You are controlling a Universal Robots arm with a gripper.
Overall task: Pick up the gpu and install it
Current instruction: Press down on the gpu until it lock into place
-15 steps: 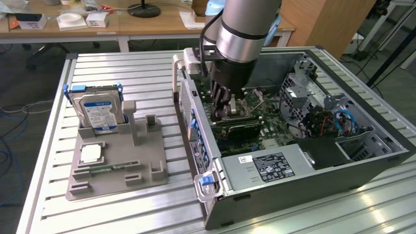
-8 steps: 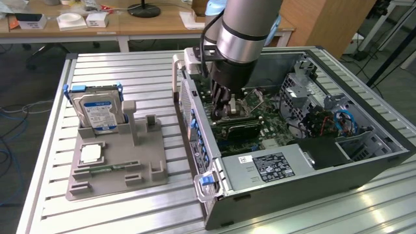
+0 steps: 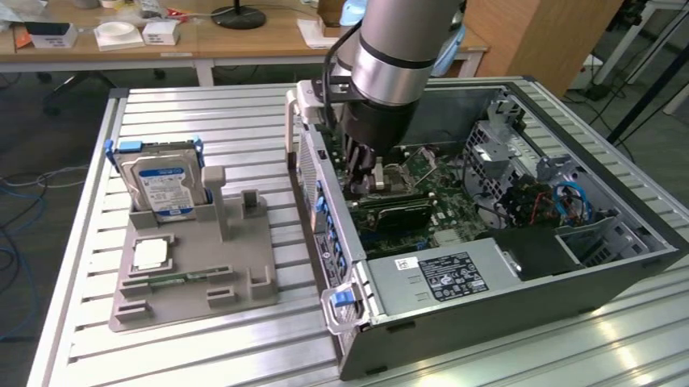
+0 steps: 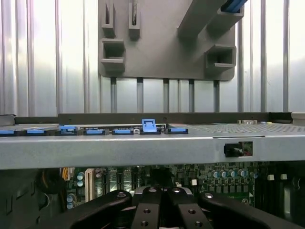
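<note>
A slatted metal table (image 3: 161, 355) is seen, and on it an open computer case (image 3: 517, 314) is laid on its side, with the motherboard (image 3: 453, 218) exposed. The robot arm (image 3: 393, 48) is lowered into the case from above, near the wall that faces the grey holder stand (image 3: 194, 310). That stand is placed on the table just beside the case, on the exterior view's left of it. A silver hard drive (image 3: 161, 185) is kept upright in the stand, at the end far from the case's power supply (image 3: 447, 274).

The gripper (image 3: 366, 181) is held in the upper part of the case, well above the motherboard and close to the case's rear wall. In the wrist view the gripper (image 4: 162, 195) is shown with its fingers pressed together. Whether a thin card is pinched between them cannot be told, since the tips are hidden.

A small green memory stick (image 3: 177, 278) is left lying in the stand, on the side away from the case. No long card is carried by the stand's upright posts (image 3: 221, 197). From this it is judged that the gpu is already lifted out and brought into the case. It is probably at the gripper, though it cannot be made out there. Seating in a slot is not confirmed, so the install is judged unfinished.
</note>
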